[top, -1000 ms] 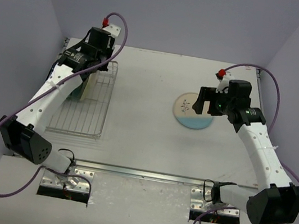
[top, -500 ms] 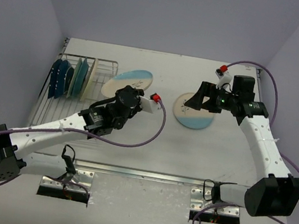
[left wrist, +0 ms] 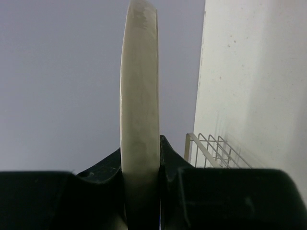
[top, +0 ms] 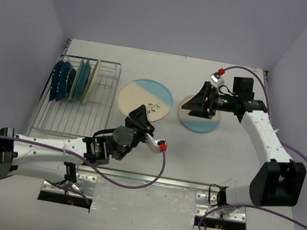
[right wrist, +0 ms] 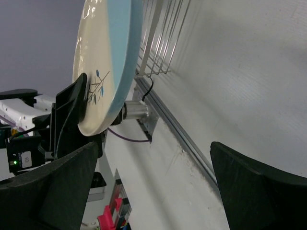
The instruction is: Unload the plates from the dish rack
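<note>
My left gripper (top: pixel 141 117) is shut on the near rim of a cream-and-light-blue plate with a dark sprig (top: pixel 145 98) and holds it over the middle of the table. In the left wrist view the plate (left wrist: pixel 139 96) stands edge-on between the fingers (left wrist: pixel 165 158). It also shows in the right wrist view (right wrist: pixel 103 62). My right gripper (top: pixel 200 102) is open and empty above a second cream-and-blue plate (top: pixel 202 122) lying on the table. The wire dish rack (top: pixel 71 119) at the left holds several upright plates (top: pixel 74 79), navy, teal and pale.
The rack's near half is bare wire. The rack's bars show in the left wrist view (left wrist: pixel 211 148) and the right wrist view (right wrist: pixel 160 38). A metal rail (top: pixel 149 178) runs along the table's near edge. Grey walls close in the back and sides.
My left arm has drawn the sprig plate out of the rack and carried it right to the table's middle. My right gripper has swung left, over the lying plate.
</note>
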`<action>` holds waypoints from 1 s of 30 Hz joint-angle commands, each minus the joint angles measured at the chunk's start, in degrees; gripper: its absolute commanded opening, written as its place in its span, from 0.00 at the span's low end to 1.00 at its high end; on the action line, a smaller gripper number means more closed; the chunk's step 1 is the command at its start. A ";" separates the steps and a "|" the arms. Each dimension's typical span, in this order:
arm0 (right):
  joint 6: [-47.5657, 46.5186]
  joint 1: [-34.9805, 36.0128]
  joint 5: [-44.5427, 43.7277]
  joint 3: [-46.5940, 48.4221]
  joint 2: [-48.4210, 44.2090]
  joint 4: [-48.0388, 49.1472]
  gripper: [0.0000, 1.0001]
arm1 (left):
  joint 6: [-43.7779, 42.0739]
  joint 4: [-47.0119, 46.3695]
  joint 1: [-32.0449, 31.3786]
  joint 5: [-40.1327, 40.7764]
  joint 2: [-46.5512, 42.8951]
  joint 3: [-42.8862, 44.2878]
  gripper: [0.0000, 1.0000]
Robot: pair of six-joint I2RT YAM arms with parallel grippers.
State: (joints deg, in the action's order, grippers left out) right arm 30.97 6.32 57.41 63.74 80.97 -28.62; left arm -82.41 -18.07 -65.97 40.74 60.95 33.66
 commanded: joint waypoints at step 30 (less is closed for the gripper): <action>19.47 0.88 18.26 -7.40 0.90 24.16 0.97 | -8.47 -20.77 -5.22 2.97 1.32 -1.81 0.00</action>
State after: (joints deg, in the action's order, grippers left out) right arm 42.78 7.25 69.98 57.42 83.77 -14.80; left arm -89.76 -31.86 -70.57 42.90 64.60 30.16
